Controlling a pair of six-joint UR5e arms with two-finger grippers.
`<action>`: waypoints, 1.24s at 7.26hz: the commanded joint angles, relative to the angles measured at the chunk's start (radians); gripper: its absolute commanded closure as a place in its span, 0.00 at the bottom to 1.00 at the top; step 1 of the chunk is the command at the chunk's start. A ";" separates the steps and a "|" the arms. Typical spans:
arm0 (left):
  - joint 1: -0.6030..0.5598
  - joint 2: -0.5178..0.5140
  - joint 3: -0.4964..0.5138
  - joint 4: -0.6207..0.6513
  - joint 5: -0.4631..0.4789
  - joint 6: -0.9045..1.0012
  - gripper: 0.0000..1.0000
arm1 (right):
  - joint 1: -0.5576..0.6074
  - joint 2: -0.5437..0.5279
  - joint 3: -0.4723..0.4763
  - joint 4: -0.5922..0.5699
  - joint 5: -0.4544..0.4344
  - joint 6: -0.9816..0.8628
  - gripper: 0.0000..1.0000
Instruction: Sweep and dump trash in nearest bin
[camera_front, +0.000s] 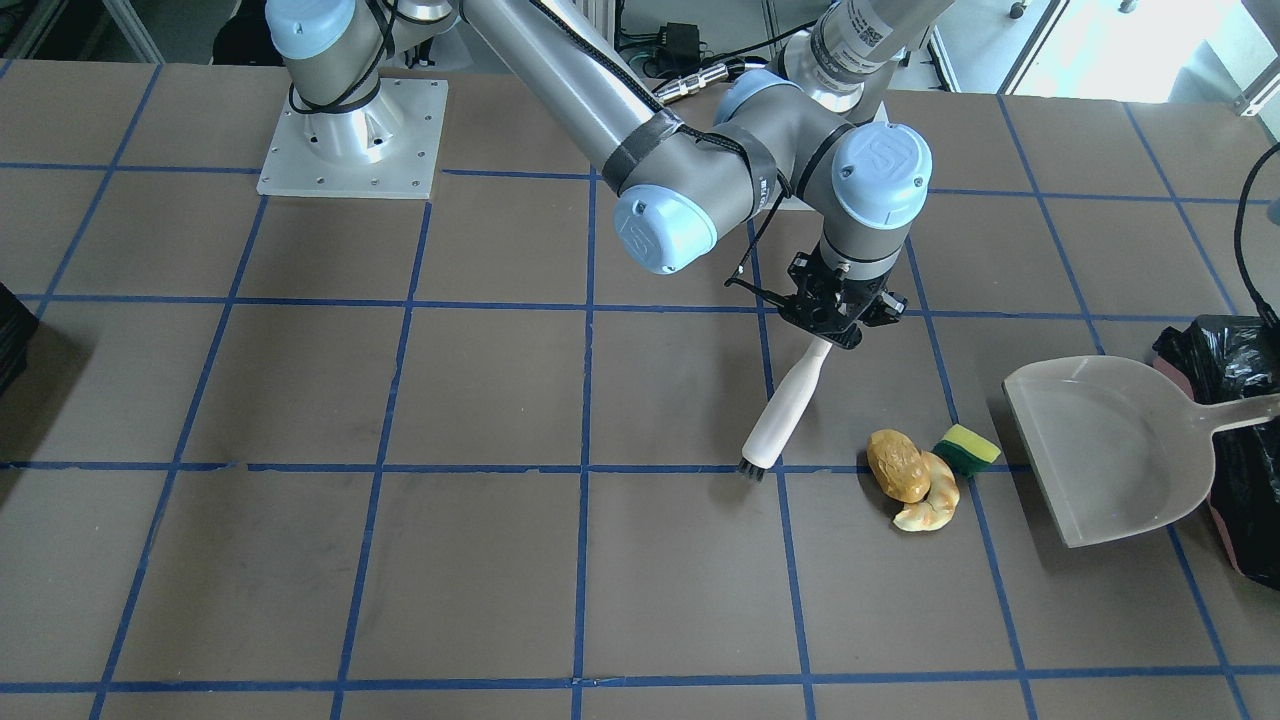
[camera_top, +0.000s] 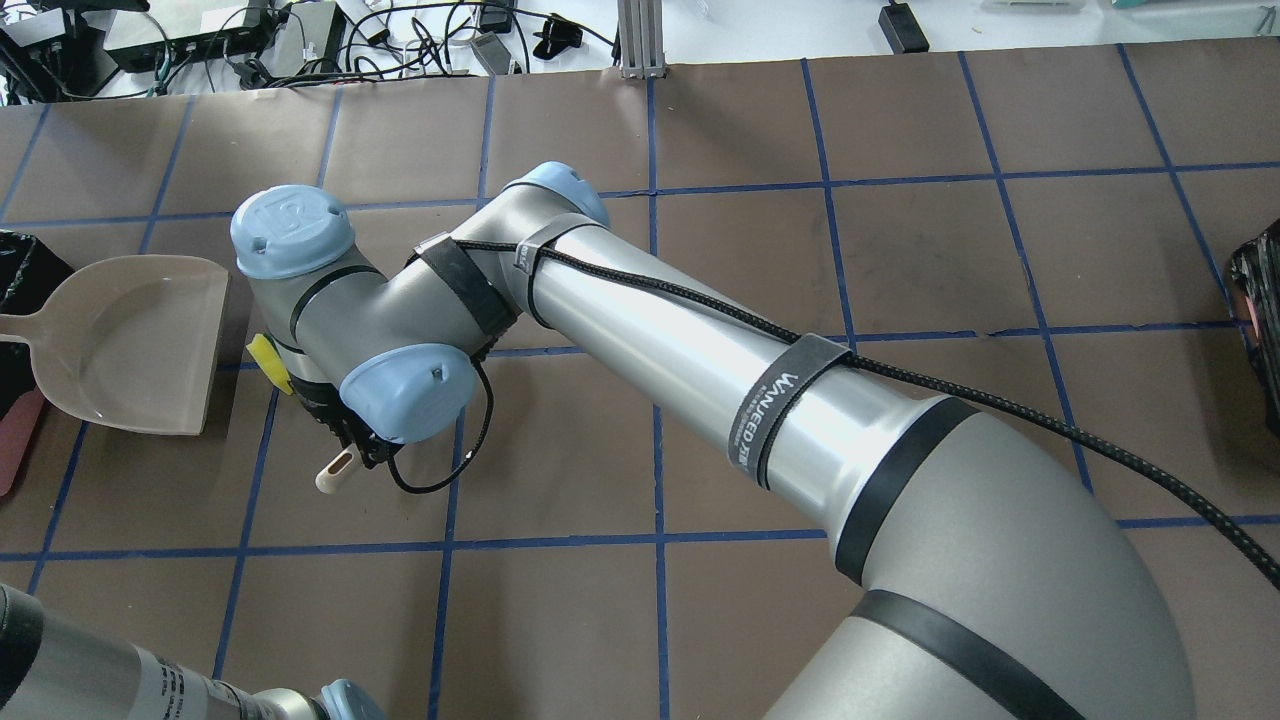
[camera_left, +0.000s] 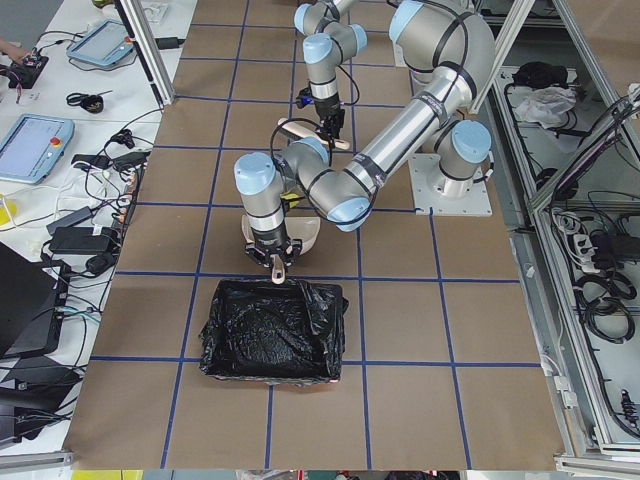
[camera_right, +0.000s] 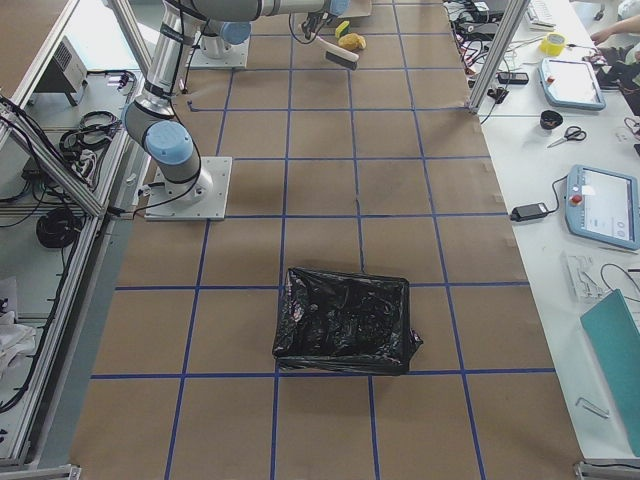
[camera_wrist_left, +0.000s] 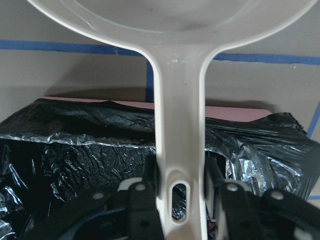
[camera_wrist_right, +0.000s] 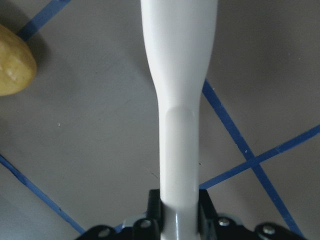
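- The right end effector (camera_front: 838, 325) pinches the top end of the brush (camera_front: 785, 410). The brush slants down, its bristles just above the counter (camera_front: 300, 400).
- The left end effector (camera_wrist_left: 180, 200) is pressed onto the handle of the dustpan (camera_front: 1110, 450), whose pan is held in the air with its open lip facing the trash.
- In the front-facing view the trash lies at 3 o'clock of the bristles. The potato (camera_front: 898, 465) touches the croissant (camera_front: 932, 500) at its 5 o'clock, and the sponge (camera_front: 968, 448) sits at its 1 o'clock.
- The bin (camera_wrist_left: 65, 150) lies under the dustpan handle, at 3 o'clock of the pan.
- We judge all three light. The potato will likely roll, the sponge is soft and may drag, and the croissant's curve may snag.
- We would not grip them. A low push from 9 o'clock suits better.
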 joint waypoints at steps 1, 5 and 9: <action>-0.062 0.003 -0.019 0.009 0.018 -0.065 1.00 | 0.039 0.062 -0.068 0.002 0.014 0.066 1.00; -0.064 -0.007 -0.039 0.056 0.030 -0.073 1.00 | 0.051 0.183 -0.237 0.037 0.014 0.086 1.00; -0.064 -0.006 -0.045 0.055 0.027 -0.050 1.00 | 0.051 0.221 -0.279 0.036 0.043 0.016 1.00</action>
